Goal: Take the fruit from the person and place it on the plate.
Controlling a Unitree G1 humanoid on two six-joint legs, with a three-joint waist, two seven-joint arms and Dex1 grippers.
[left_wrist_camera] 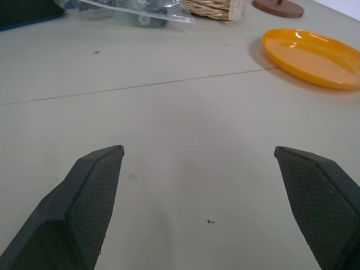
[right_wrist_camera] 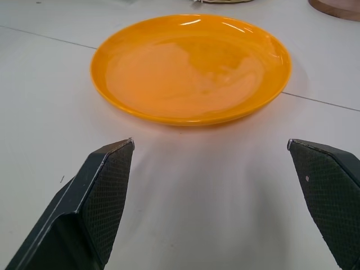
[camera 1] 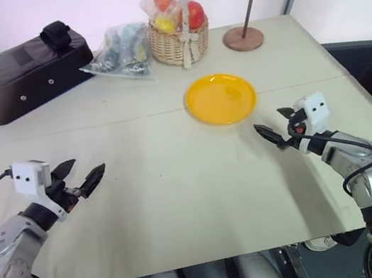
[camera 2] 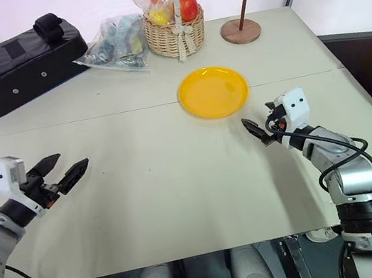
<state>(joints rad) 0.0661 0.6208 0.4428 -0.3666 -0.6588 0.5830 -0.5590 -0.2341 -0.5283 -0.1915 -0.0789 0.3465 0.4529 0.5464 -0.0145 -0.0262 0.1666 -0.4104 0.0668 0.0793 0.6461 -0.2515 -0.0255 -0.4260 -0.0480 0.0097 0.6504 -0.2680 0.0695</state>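
The orange-yellow plate (camera 1: 221, 98) lies empty on the table, right of centre and in front of the basket. My right gripper (camera 1: 267, 119) hovers just short of the plate's near right rim, pointing at it, fingers spread wide with nothing between them; the plate (right_wrist_camera: 191, 67) sits straight ahead of its fingertips (right_wrist_camera: 112, 169). My left gripper (camera 1: 89, 164) hangs open and empty over bare table at the near left, aimed toward the plate (left_wrist_camera: 312, 56). The person is out of view.
At the back stand a wicker basket (camera 1: 179, 39) of plastic-wrapped fruits, a clear bag of items (camera 1: 120, 50), a black case (camera 1: 22, 70) at the left, and a wooden stand with a round base (camera 1: 243, 38). A seam crosses the table (camera 1: 183, 204).
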